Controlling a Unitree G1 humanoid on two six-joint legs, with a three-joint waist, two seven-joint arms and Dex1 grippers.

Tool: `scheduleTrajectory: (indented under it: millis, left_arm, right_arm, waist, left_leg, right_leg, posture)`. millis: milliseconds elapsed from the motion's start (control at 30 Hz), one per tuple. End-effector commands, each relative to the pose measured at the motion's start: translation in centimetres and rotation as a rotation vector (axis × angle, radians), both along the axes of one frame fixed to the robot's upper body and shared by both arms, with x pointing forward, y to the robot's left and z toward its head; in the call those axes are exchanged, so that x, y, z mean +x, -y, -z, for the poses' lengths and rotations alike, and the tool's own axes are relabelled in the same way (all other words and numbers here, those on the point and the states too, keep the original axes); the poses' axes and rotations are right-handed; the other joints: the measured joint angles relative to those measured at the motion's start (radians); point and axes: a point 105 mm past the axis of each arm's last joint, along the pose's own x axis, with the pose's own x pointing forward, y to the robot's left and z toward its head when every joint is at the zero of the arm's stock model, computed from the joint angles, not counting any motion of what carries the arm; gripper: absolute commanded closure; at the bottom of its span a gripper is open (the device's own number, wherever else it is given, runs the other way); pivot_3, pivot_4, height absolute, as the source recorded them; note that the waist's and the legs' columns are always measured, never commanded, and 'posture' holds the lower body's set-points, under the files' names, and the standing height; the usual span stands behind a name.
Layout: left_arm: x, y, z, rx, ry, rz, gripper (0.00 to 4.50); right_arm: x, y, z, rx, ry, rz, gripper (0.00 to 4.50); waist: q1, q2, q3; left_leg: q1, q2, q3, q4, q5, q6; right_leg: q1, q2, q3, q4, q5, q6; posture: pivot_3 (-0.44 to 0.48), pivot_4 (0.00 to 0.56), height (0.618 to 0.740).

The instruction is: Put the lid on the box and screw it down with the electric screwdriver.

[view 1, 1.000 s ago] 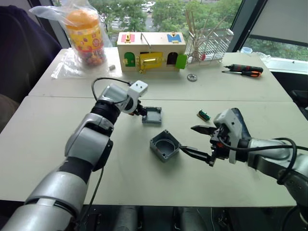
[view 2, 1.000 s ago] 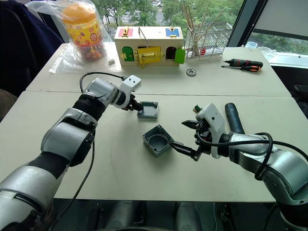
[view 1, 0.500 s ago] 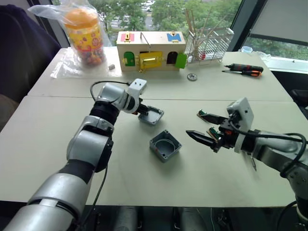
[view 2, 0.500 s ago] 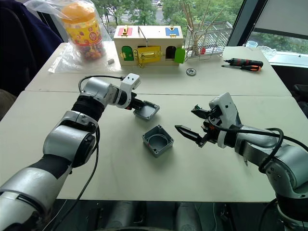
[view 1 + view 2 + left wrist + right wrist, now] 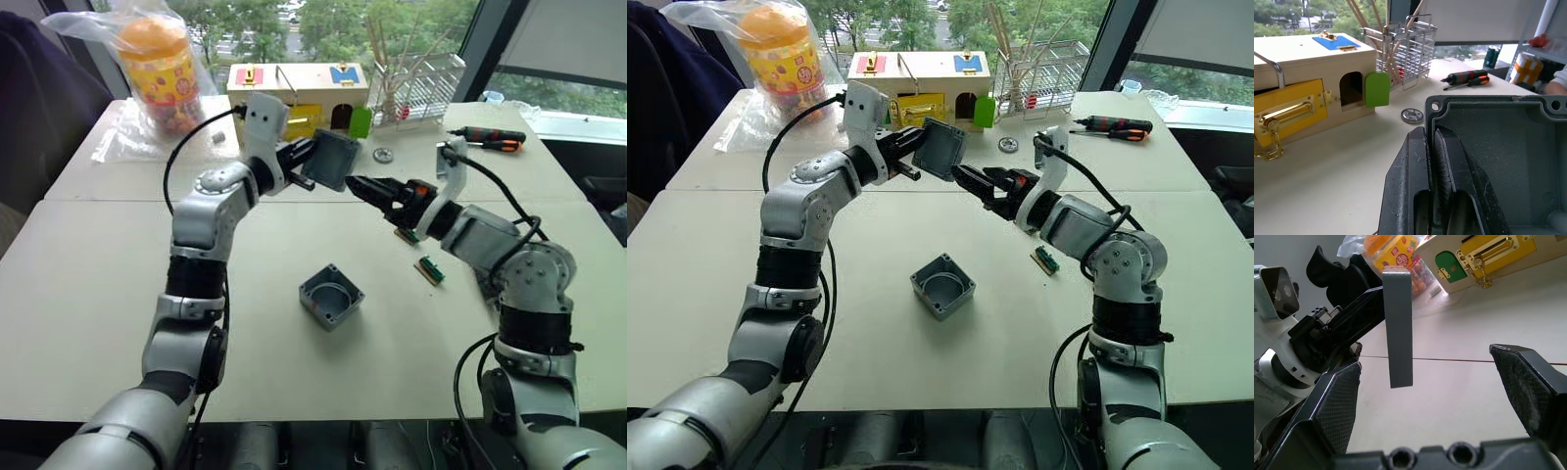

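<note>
Aloft, the lid (image 5: 330, 159) pinched by the left claw (image 5: 306, 164), the right claw (image 5: 1435, 396) agape and empty just beside it.

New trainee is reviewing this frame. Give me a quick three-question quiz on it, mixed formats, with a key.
1. True or false: the small flat grey plastic lid lies flat on the table.
2. Multiple choice: the small deep grey plastic box is A) held by the right gripper, B) standing open on the white table, C) inside the wooden box with coloured doors.
3. Fill in: the left gripper is shut on the ____.

Key:
1. False. The left gripper holds the lid up in the air by its rim, facing the right gripper.
2. B. It sits open side up, with neither gripper touching it.
3. Lid. The right gripper is open, with the lid's edge between its fingers, untouched.
</note>
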Motion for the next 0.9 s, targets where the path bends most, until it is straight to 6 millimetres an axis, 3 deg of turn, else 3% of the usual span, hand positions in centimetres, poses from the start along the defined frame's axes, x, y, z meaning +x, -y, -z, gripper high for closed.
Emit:
scheduleTrajectory:
  millis: [33, 300, 400, 467, 667, 900]
  left_arm:
    - [-1.0, 0.4, -2.2, -0.006, 0.107, 0.014, 4.45]
    - [-1.4, 0.9, -1.9, -0.004, 0.107, 0.032, 4.45]
    - [-1.4, 0.9, -1.9, -0.009, 0.108, 0.035, 4.50]
    - [-1.5, 1.0, -2.1, -0.015, 0.108, 0.041, 4.50]
    - [-1.8, 1.3, -2.4, -0.039, 0.105, 0.065, 4.50]
    - [-2.0, 1.3, -2.1, -0.038, 0.096, 0.066, 4.50]
  right_arm:
    - [-0.2, 0.2, -1.9, 0.034, 0.052, -0.019, 0.00]
    - [-0.2, 0.3, -2.4, 0.046, 0.056, -0.016, 0.00]
    - [-0.2, 0.4, -2.5, 0.049, 0.061, -0.018, 0.72]
    - [-0.3, 0.2, -2.5, 0.052, 0.065, -0.026, 1.44]
    - [-0.3, -0.2, -2.5, 0.070, 0.063, -0.042, 4.34]
    - [-0.3, -0.5, -2.5, 0.081, 0.065, -0.048, 4.42]
  waist:
    - [0.000, 0.000, 0.000]
    - [-0.001, 0.000, 0.000]
    - [-0.001, 0.000, 0.000]
    - [-0.001, 0.000, 0.000]
    - [-0.001, 0.000, 0.000]
    - [-0.001, 0.000, 0.000]
  left_leg:
    - [0.000, 0.000, 0.000, 0.000, 0.000, 0.000]
    - [0.000, 0.000, 0.000, 0.000, 0.000, 0.000]
    - [0.000, 0.000, 0.000, 0.000, 0.000, 0.000]
    - [0.000, 0.000, 0.000, 0.000, 0.000, 0.000]
    - [0.000, 0.000, 0.000, 0.000, 0.000, 0.000]
    - [0.000, 0.000, 0.000, 0.000, 0.000, 0.000]
  right_leg:
    - [0.000, 0.000, 0.000, 0.000, 0.000, 0.000]
    - [0.000, 0.000, 0.000, 0.000, 0.000, 0.000]
    - [0.000, 0.000, 0.000, 0.000, 0.000, 0.000]
    - [0.000, 0.000, 0.000, 0.000, 0.000, 0.000]
    - [0.000, 0.000, 0.000, 0.000, 0.000, 0.000]
    - [0.000, 0.000, 0.000, 0.000, 0.000, 0.000]
  posture:
    - [0.000, 0.150, 0.711]
    - [0.000, 0.150, 0.711]
    - [0.000, 0.150, 0.711]
    - [0.000, 0.150, 0.711]
    - [0.000, 0.150, 0.711]
    - [0.000, 0.150, 0.711]
